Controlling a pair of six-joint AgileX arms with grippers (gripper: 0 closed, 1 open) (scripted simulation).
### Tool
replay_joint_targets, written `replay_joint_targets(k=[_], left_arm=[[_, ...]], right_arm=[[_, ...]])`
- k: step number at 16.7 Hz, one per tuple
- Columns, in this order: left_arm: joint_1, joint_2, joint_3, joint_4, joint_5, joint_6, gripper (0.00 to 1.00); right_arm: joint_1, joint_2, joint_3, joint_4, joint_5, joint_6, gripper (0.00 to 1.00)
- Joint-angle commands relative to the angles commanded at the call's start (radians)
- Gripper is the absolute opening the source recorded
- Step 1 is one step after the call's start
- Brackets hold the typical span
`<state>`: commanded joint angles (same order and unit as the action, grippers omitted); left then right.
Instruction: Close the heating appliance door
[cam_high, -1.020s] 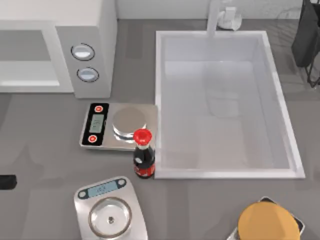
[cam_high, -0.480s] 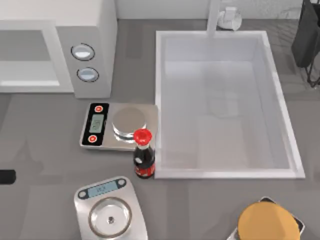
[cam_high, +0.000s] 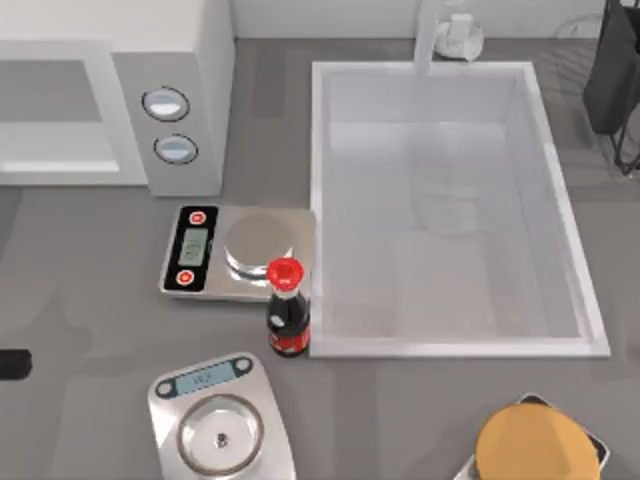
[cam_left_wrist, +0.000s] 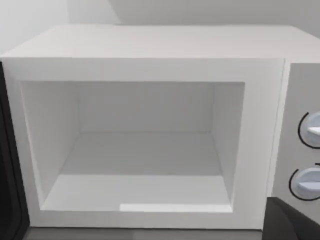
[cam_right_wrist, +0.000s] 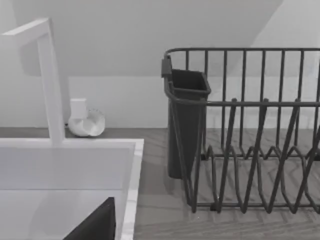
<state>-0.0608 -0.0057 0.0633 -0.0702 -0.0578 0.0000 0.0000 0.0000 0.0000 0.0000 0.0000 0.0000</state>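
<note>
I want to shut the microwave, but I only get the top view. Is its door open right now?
Observer: Yes. The left wrist view looks straight into the microwave, and nothing covers its cavity.
Operator: Is any food in there?
Observer: I see just bare white walls and floor.
Operator: What's the black thing in my far right corner?
Observer: A wire dish rack with a cutlery cup, beside the sink.
</note>
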Motion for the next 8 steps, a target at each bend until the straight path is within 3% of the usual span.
replay_joint_targets(k=[8], left_arm=[[-0.013, 0.068, -0.019, 0.073, -0.014, 0.001, 0.0]], right_arm=[[0.0, 0.0, 0.0, 0.0, 0.0, 0.0, 1.0]])
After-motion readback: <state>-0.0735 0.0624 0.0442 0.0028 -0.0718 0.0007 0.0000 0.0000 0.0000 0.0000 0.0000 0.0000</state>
